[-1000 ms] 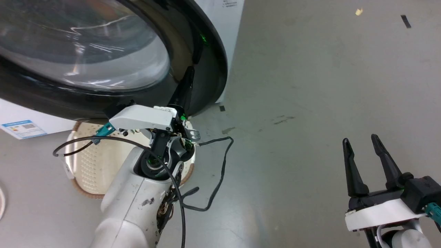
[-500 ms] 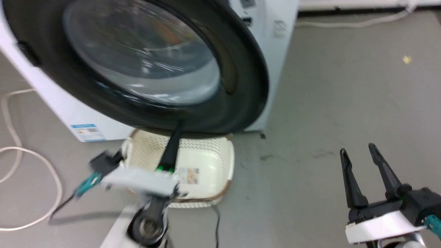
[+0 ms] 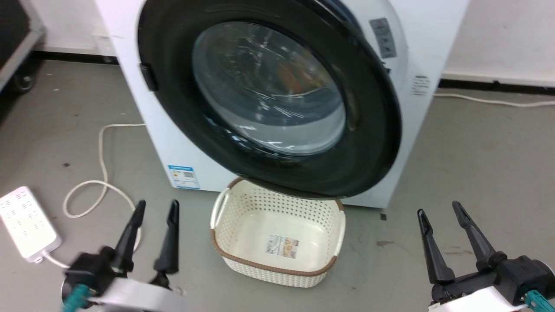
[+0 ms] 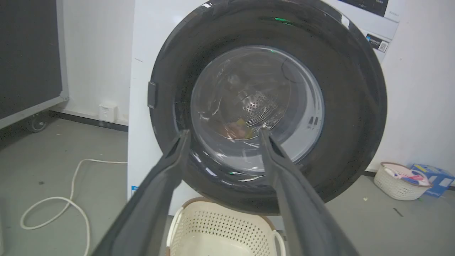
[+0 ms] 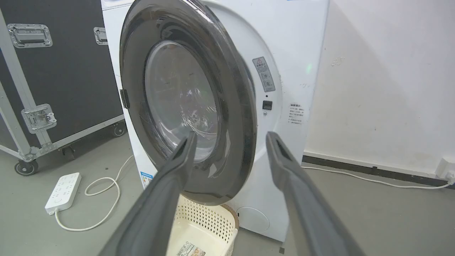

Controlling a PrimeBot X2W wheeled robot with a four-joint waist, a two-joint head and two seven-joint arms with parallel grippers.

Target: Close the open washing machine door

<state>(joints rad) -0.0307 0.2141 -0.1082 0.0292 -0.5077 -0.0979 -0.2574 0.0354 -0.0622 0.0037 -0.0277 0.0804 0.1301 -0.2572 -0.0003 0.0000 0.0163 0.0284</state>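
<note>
On a grey floor (image 3: 477, 173), against a white wall (image 3: 498, 34), stands a white front-loading washing machine (image 3: 173, 143). Its round, glossy black washing machine door (image 3: 373, 143), with a bulging clear window at the centre, is hinged on the robot's left and stands ajar. In the right wrist view, its free edge sits off the machine's white front. Just below the door, a cream perforated laundry basket (image 3: 277, 275) with a brown rim rests on the floor, a label on its bottom. The left pincer (image 3: 157, 207) hovers low on the left, fingers apart, clear of the door and gripping nothing. The right pincer (image 3: 439, 208) hovers low on the right, fingers likewise apart and empty. A white power strip (image 3: 26, 223) and a looped pale cable (image 3: 102, 160) lie on the floor to the left.
</note>
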